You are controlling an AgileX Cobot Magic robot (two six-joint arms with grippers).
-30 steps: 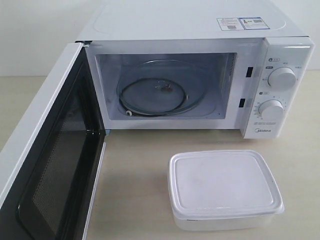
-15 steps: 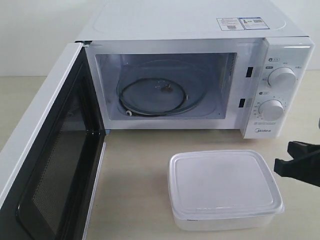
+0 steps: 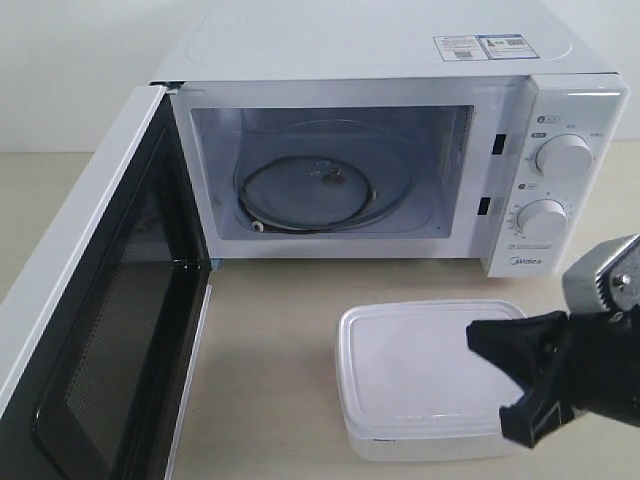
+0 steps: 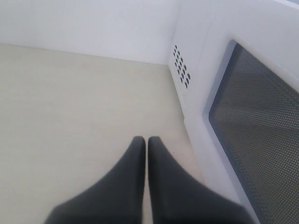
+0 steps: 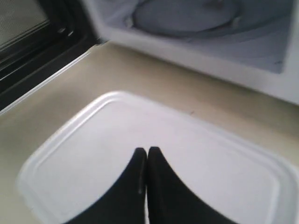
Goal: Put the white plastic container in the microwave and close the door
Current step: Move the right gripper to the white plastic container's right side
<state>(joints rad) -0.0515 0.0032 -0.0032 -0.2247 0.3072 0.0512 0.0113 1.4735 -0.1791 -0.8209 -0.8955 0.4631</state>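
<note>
Under your right gripper (image 5: 146, 152) sits the white plastic container (image 5: 196, 158), resting flat on the tabletop (image 3: 270, 350) with its lid (image 3: 420, 365) on. The jaws are pressed together with only a hairline seam between the tips, gripping nothing; the tips hang over the middle of the lid, and I can't tell whether they touch it.

Ahead of those jaws, past a strip of bare table, the microwave (image 3: 400, 45) stands open; the glass turntable (image 3: 315, 190) is in the cavity. The container is outside, in front of the panel end, near the two dials (image 3: 563, 155).

Off to the side of the right jaws, well apart from the container, the door (image 3: 120, 330) is swung wide; its black perforated inner face looks toward the container.

Your left gripper (image 4: 145, 141) has its jaws closed tip to tip and empty, over bare tabletop. Just beside them is the door's outer face with its dark mesh window (image 4: 261, 140); further ahead of the tips is the microwave's side wall with its vent holes (image 4: 181, 72). The left jaws are apart from both.
</note>
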